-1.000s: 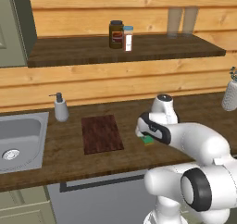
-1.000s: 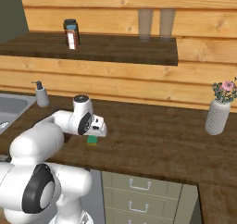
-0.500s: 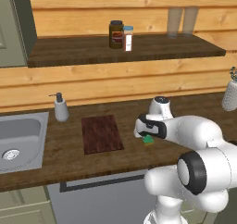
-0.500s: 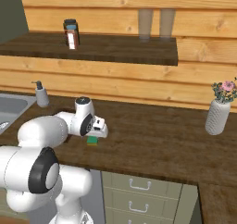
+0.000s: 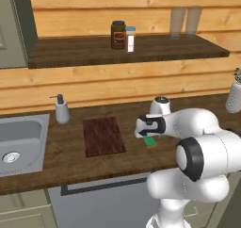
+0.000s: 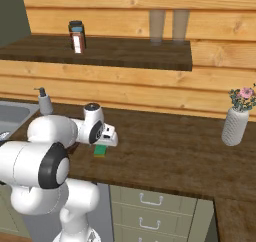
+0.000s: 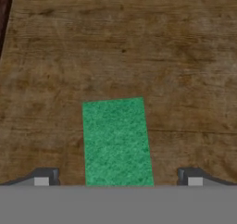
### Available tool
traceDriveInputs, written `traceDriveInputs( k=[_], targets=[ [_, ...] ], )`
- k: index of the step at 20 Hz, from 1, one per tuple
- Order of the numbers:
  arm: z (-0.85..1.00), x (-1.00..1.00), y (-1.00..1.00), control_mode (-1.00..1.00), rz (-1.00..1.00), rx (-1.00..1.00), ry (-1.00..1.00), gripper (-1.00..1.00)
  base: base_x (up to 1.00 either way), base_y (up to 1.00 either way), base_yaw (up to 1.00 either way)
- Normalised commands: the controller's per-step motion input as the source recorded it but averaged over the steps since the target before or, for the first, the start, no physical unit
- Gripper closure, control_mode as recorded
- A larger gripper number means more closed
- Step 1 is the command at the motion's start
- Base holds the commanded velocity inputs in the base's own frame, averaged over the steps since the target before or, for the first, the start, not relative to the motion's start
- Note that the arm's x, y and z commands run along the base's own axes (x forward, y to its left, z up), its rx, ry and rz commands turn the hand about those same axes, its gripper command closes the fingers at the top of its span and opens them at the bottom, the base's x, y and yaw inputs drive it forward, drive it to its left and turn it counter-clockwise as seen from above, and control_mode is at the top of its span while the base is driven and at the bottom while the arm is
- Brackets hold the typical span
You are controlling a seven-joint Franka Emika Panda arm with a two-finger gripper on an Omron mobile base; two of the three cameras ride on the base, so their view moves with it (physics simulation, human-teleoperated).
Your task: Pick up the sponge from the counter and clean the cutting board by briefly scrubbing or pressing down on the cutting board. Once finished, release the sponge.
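The sponge [image 7: 116, 142] is a small green-topped block lying flat on the dark wood-plank counter [image 7: 139, 42]; its yellow lower layer shows at the sponge [image 5: 150, 142] and the sponge [image 6: 100, 150]. My gripper [image 7: 118, 177] hovers right over it, open, one fingertip on each side of the green block, nothing held. The hand [image 5: 147, 126] sits low just above the sponge. The cutting board [image 5: 103, 136] is a thin reddish-brown rectangle left of the sponge, and a sliver of it shows at the hand view's top left corner [image 7: 4, 5].
A steel sink [image 5: 19, 144] is set into the counter at far left, with a soap dispenser [image 5: 61, 109] behind the board. A wall shelf [image 5: 127, 50] holds a jar and bottle. A vase with flowers [image 6: 236, 121] stands at the right.
The hand has come down a little toward the sponge. The jaws stay open and the sponge has not moved.
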Motion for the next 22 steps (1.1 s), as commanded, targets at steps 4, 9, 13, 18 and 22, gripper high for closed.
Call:
traceDriveInputs(
  k=[4, 9, 13, 18, 22],
  targets=[
    [-0.28, 0.04, 0.02, -1.0, 0.0, 0.0, 0.02, -1.0, 0.0, 0.0, 0.0],
    [-0.28, 0.05, 0.0, -1.0, 0.0, 0.0, 0.0, -1.0, 0.0, 0.0, 0.0],
    [-0.26, 0.0, 0.01, -1.0, 0.0, 0.0, 0.0, -1.0, 0.0, 0.0, 0.0],
    [-0.32, 0.06, 0.15, -1.0, 0.0, 0.0, 0.0, 1.0, 0.0, 0.0, 0.0],
    [-0.31, 0.08, 0.09, -1.0, 0.0, 0.0, 0.0, 1.0, 0.0, 0.0, 0.0]
  ],
)
